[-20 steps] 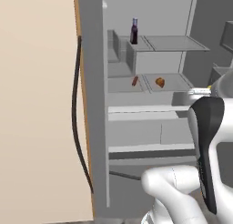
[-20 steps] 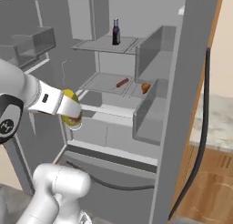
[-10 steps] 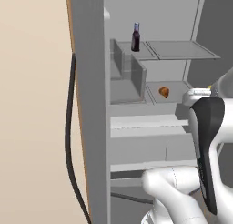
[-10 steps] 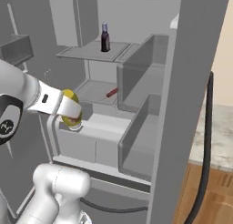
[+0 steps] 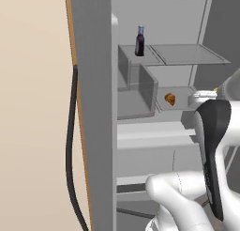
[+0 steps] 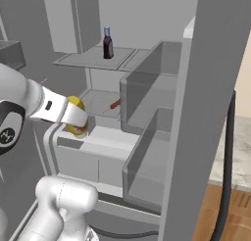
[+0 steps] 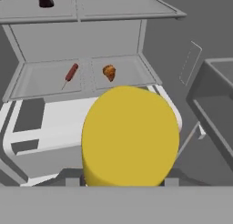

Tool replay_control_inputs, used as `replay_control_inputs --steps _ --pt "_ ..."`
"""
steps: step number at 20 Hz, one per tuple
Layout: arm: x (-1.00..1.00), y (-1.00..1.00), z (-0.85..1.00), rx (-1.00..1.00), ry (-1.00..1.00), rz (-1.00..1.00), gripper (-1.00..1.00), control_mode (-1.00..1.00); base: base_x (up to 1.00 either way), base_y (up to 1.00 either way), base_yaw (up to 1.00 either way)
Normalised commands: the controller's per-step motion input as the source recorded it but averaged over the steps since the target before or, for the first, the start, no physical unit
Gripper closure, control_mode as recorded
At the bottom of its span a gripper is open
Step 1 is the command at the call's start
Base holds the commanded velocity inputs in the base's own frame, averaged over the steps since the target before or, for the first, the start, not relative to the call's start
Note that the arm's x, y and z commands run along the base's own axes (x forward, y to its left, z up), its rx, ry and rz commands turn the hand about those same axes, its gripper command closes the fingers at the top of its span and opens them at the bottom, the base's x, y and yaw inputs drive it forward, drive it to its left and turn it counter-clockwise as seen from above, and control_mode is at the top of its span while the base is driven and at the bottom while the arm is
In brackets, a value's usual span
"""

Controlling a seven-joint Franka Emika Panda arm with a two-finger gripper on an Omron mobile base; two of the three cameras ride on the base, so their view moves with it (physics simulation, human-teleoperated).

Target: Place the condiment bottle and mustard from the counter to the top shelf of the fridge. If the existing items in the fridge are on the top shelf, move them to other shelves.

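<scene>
We have the mustard (image 7: 129,136) clamped in the jaws of the gripper (image 6: 77,123): in the hand view its round yellow body sits right between them, and in the right base view the same yellow shape sits at the end of the white arm, held out in front of the open fridge (image 6: 215,88), level with its middle shelf (image 7: 86,77) and well below the top shelf (image 6: 93,59). We judge it to be a light, stiff plastic container with a smooth rounded wall, so it should not crush under this hold, but a smooth curve can twist or creep between flat pads if we swing it fast. The grip looks to be across the body, which is the sensible place; whether it is centred on the height we cannot tell. The condiment bottle (image 6: 108,42) already stands upright on the top shelf, dark, tall and narrow, so it will tip easily if brushed; we should set the mustard down well apart from it on the bare glass beside it. On the middle shelf lie a small red sausage-like item (image 7: 70,73) and an orange-brown piece of food (image 7: 109,72), both clear of our path upward.
</scene>
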Motion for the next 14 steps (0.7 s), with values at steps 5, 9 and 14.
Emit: replay_control_inputs --steps 5,9,14 --pt "0.2 0.0 0.23 0.0 -0.03 0.0 1.0 -1.0 0.18 0.0 -0.01" --pt "0.17 0.0 0.58 0.0 -0.13 0.0 1.0 -1.0 0.0 0.0 0.0" --pt "0.17 -0.08 0.59 0.0 -0.17 0.0 1.0 -1.0 0.0 0.0 0.0"
